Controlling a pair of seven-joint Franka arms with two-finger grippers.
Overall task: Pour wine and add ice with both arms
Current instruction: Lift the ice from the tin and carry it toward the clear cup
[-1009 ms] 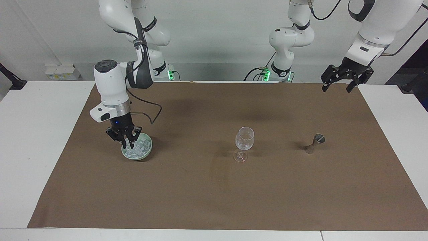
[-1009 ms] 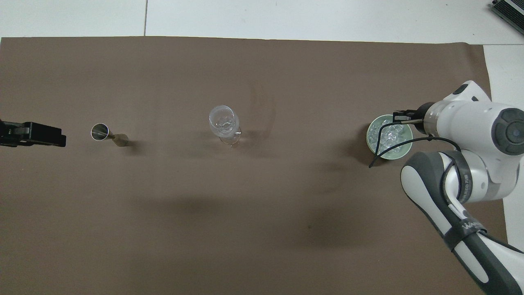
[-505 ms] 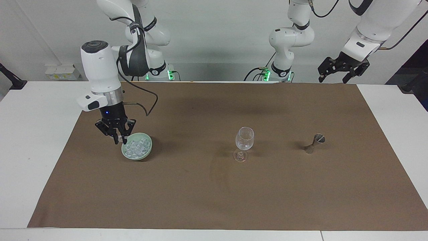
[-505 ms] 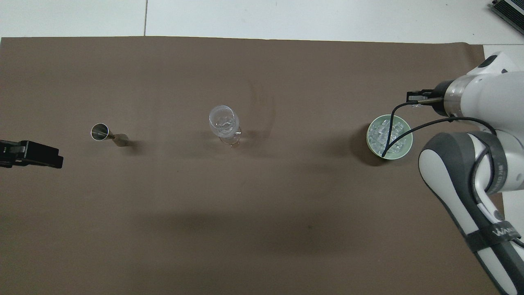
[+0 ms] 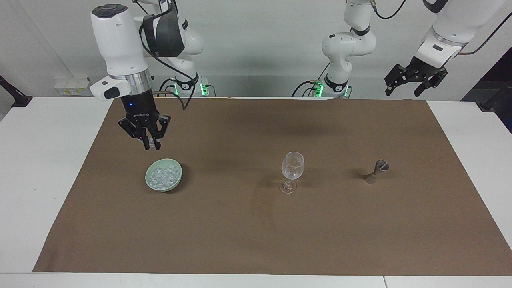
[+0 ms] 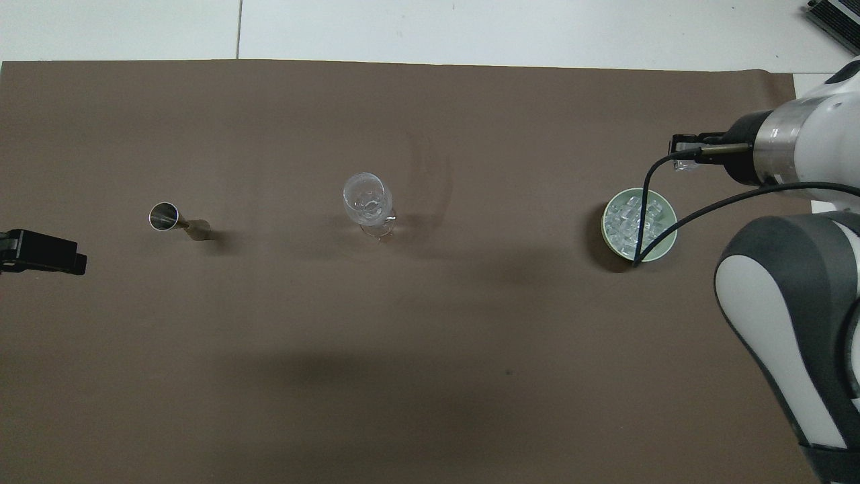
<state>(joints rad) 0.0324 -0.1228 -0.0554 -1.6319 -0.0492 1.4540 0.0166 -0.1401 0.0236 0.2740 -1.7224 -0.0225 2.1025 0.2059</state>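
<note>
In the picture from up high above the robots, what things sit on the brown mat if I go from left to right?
Metal measuring cup → wine glass → green bowl holding the ice.

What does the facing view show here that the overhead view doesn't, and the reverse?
Facing only: the right gripper raised clear above the bowl, the left gripper up by the mat's corner. Overhead only: the black ridged thing in the top right corner. Both: the bowl of ice, glass and jigger in a row on the brown mat.
</note>
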